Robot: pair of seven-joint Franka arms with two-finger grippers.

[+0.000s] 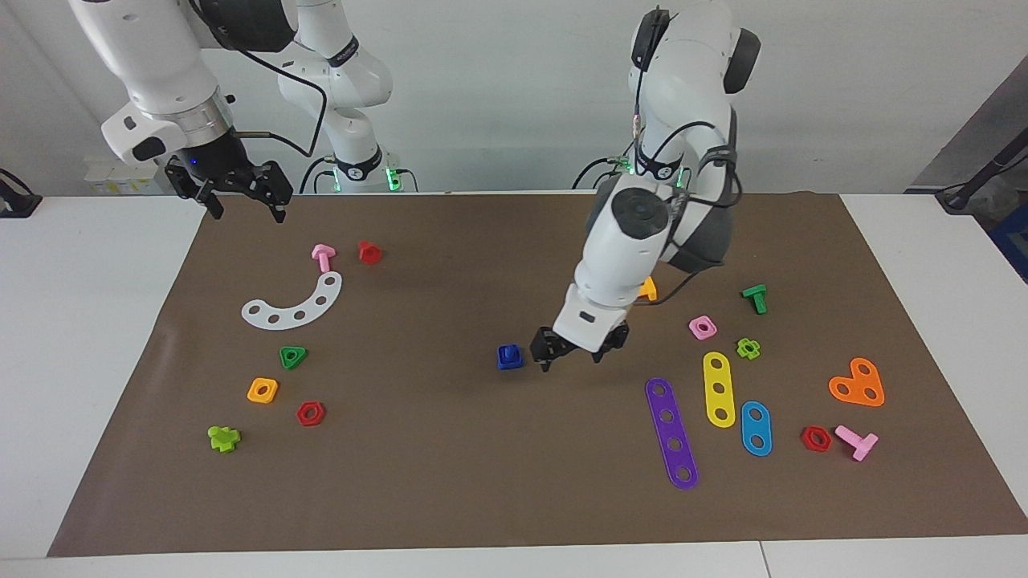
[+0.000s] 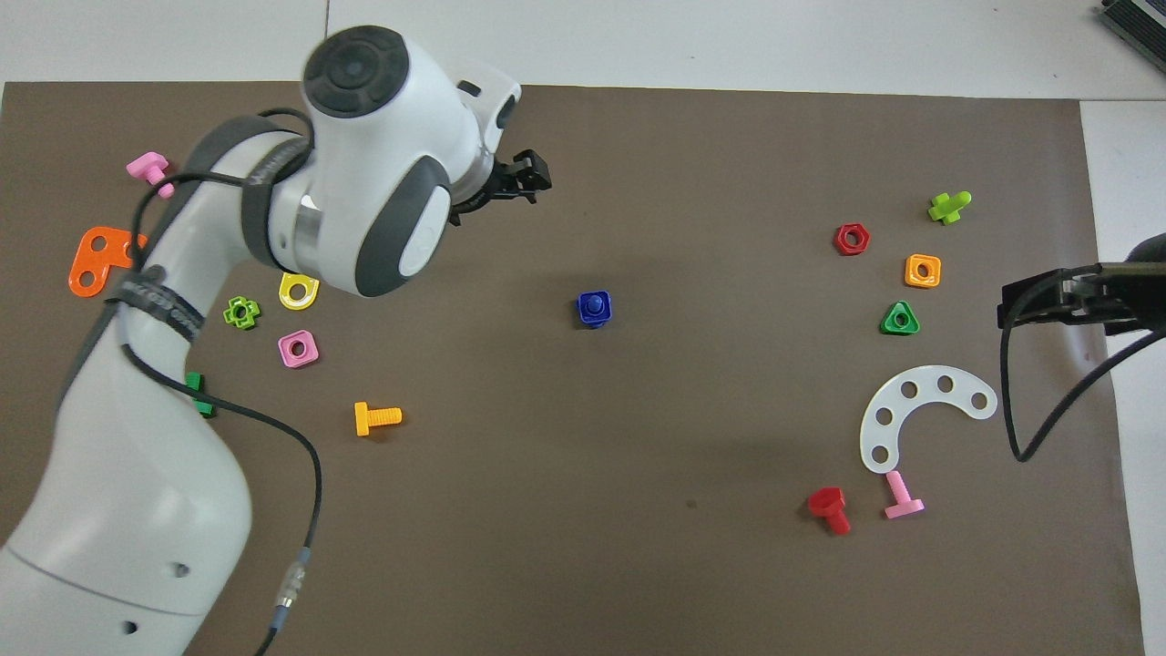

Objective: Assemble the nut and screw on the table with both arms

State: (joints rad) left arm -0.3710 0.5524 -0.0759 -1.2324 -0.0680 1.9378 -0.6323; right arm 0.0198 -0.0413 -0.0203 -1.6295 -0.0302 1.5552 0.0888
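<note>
The dark-blue nut (image 1: 509, 356) sits flat on the brown mat of the table (image 1: 450, 482) near its middle. The screw's round shaft end shows in its hole in the overhead view (image 2: 594, 306); the triangular head is hidden. My left gripper (image 1: 572, 358) hangs open and empty well above the mat, close beside the blue piece on the side toward the left arm's end. It also shows in the overhead view (image 2: 521, 179). My right gripper (image 1: 247, 210) is open and empty, raised over the mat's edge at the right arm's end, and waits there (image 2: 1009, 308).
Toward the right arm's end lie a white curved strip (image 1: 293, 305), green triangular nut (image 1: 292, 356), orange square nut (image 1: 263, 390), red nut (image 1: 310, 413), pink bolt (image 1: 323, 257). Toward the left arm's end lie a purple strip (image 1: 671, 433), yellow strip (image 1: 719, 388), pink nut (image 1: 703, 327).
</note>
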